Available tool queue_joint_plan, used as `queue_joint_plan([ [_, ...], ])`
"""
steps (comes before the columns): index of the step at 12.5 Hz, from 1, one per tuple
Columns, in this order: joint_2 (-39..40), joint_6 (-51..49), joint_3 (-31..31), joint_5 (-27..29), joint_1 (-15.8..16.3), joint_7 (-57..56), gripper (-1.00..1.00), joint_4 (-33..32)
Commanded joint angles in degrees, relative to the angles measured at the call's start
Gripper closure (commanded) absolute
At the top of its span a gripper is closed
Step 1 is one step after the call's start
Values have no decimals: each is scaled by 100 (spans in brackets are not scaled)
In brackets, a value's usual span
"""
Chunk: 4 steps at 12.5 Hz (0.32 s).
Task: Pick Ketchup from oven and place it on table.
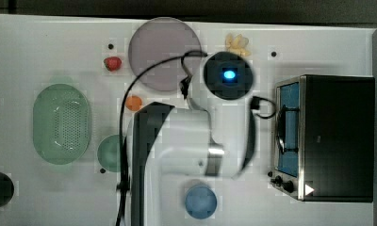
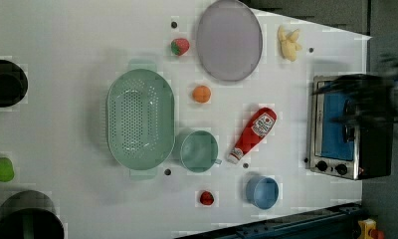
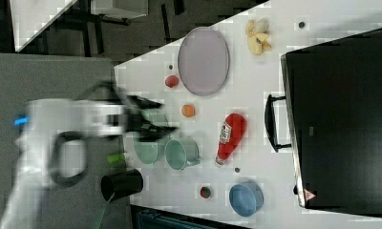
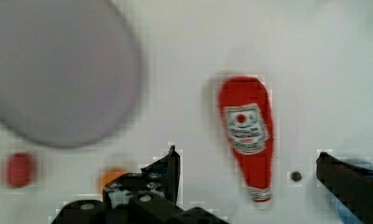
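Gripper (image 4: 247,168) gapes empty above Ketchup (image 2: 253,133) lying flat on table (image 2: 62,149), cap toward small red fruit.

Red Ketchup (image 2: 253,133) squeeze bottle, white cap, lying flat on white table (image 2: 62,149), apart from black, silver-framed oven (image 2: 348,127) at the left view's right, beside green cup.

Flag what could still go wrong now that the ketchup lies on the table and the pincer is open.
The Ketchup lies on its side on the table, so it might roll toward the green cup. The open pincer is well above the bottle, so the fingers are unlikely to nudge it when pulling away.
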Motion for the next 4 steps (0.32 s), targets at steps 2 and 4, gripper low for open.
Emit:
queue_joint_plan([
  [2,-494,-984,95,-178,132,89,-100,961],
  [4,-576,-1706,146,-612,134,90,-100,1461],
])
